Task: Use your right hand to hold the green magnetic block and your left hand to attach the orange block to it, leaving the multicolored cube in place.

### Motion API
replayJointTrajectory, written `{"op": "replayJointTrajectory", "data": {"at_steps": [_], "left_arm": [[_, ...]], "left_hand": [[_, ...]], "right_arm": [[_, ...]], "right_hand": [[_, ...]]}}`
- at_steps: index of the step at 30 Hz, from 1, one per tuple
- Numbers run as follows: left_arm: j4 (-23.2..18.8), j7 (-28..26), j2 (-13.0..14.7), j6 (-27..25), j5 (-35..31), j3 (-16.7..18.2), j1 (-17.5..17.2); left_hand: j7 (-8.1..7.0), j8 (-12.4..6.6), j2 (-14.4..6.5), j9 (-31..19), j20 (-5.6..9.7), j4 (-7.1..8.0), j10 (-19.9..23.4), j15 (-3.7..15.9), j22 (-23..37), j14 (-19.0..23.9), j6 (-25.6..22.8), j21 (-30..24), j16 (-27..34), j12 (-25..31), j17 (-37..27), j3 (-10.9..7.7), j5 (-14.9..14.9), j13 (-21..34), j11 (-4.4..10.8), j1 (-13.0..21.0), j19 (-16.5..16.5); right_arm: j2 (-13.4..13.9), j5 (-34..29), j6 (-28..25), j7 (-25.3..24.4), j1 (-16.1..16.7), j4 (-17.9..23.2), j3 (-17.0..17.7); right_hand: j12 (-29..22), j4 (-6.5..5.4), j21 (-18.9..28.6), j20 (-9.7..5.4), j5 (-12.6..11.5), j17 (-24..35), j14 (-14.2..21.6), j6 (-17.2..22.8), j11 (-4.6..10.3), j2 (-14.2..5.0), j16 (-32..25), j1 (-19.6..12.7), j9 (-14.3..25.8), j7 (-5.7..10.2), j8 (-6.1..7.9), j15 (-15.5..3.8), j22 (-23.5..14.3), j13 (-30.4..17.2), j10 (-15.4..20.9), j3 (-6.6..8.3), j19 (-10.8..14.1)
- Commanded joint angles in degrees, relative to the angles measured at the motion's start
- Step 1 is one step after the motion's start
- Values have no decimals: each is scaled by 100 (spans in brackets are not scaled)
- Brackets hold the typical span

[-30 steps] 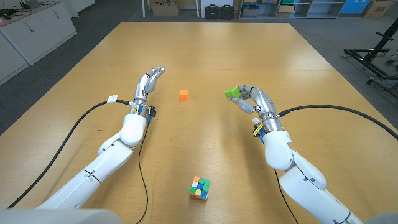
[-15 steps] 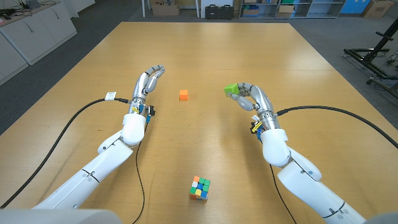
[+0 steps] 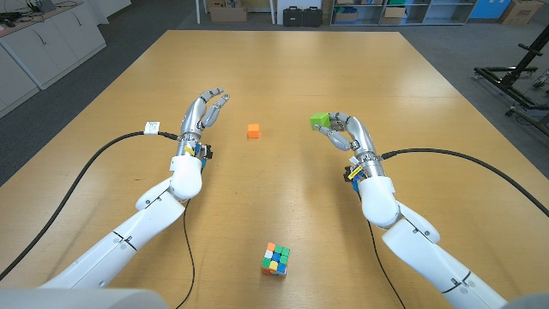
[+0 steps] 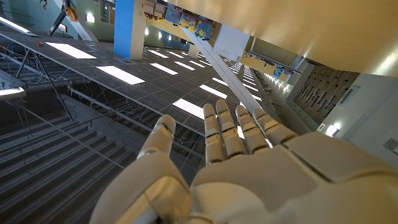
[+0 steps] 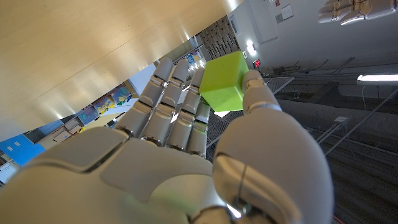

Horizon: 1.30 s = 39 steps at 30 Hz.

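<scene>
My right hand (image 3: 343, 131) holds the green block (image 3: 320, 120) above the table, right of centre. In the right wrist view the green block (image 5: 224, 81) sits pinched between the thumb and the fingertips of that hand (image 5: 186, 143). The small orange block (image 3: 253, 130) lies on the table between the two hands. My left hand (image 3: 204, 110) hovers to its left, fingers straight and apart, holding nothing; in the left wrist view that hand (image 4: 236, 162) is bare. The multicolored cube (image 3: 275, 258) stands near the table's front edge.
The wooden table (image 3: 283, 77) stretches far back behind the blocks. Black cables (image 3: 103, 167) trail from both wrists across the tabletop. Boxes and cases (image 3: 296, 15) stand on the floor beyond the far edge.
My right hand has lifted slightly and drifted forward with the green block. My left hand has crept forward and up a little. The orange block and the cube have not moved.
</scene>
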State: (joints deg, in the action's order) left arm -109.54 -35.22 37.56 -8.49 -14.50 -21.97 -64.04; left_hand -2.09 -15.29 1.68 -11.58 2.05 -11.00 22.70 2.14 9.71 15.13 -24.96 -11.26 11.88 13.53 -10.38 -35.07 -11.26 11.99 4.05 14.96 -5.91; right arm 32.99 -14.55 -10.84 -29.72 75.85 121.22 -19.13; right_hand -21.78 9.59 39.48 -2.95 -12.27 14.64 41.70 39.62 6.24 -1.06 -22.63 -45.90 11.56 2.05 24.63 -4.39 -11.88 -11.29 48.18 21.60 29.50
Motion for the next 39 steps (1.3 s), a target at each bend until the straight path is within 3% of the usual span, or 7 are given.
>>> {"op": "replayJointTrajectory", "data": {"at_steps": [1,7,19,24,28,30,39], "left_arm": [[-294,339,203,-1122,-633,-298,315],[-524,604,320,-1704,-887,-462,467],[-989,1616,833,-2452,-1031,-690,804],[-1177,2176,1090,-2819,-1239,-916,1094],[-1287,2592,1264,-3055,-1453,-1123,1333],[-1307,2820,1348,-3119,-1508,-1204,1456],[-1278,3481,1568,-3125,-1504,-1361,1762]], "left_hand": [[-59,-9,28,-28,-58,-10,-5,446,22,-25,38,14,-31,-16,-5,-57,-50,14,29,147,9],[-154,-19,99,-31,-120,-31,25,484,15,50,58,-6,-14,-24,-2,-117,-59,14,65,370,-84],[-245,-98,391,-30,-125,-45,311,711,2,274,52,17,-22,-26,15,-400,-45,-3,310,1466,-265],[-293,-114,535,-28,-23,-38,293,799,0,242,79,80,-66,-79,25,-454,-24,-11,373,1853,-116],[-307,-106,613,-28,-82,-27,219,782,0,180,133,100,-97,-127,28,-458,-9,-15,403,2017,-20],[-309,-96,684,-29,-158,-9,93,686,3,103,189,106,-122,-186,27,-442,11,-16,340,2149,62],[-310,-76,732,-31,-223,13,34,622,5,-10,262,116,-150,-208,25,-408,29,-16,342,2228,153]], "right_arm": [[55,250,34,-192,-87,-57,-97],[87,329,48,-256,-78,-34,-122],[213,300,-73,-301,-118,85,-205],[234,322,-131,-313,-126,111,-224],[254,349,-156,-302,-139,115,-250],[251,358,-156,-316,-146,104,-266],[262,376,-169,-353,-195,77,-326]], "right_hand": [[7,-96,40,-434,8,18,54,738,558,-363,26,-327,27,690,24,-517,-6,-28,622,97,-9],[16,-91,47,-439,11,17,48,737,570,-359,37,-336,27,697,23,-521,-6,-28,631,98,-18],[17,-95,63,-438,19,20,43,743,574,-357,49,-337,27,702,23,-507,-7,-55,645,91,-34],[16,-96,68,-439,22,21,48,752,573,-354,51,-337,27,697,26,-505,-7,-65,654,88,-38],[15,-99,73,-442,25,23,36,760,568,-349,57,-333,27,697,29,-509,-7,-73,660,82,-40],[18,-101,75,-437,26,24,35,761,568,-349,58,-331,27,694,29,-510,-7,-76,656,80,-43],[22,-112,80,-430,32,31,39,752,570,-347,58,-317,26,679,24,-486,-7,-91,653,67,-62]]}}
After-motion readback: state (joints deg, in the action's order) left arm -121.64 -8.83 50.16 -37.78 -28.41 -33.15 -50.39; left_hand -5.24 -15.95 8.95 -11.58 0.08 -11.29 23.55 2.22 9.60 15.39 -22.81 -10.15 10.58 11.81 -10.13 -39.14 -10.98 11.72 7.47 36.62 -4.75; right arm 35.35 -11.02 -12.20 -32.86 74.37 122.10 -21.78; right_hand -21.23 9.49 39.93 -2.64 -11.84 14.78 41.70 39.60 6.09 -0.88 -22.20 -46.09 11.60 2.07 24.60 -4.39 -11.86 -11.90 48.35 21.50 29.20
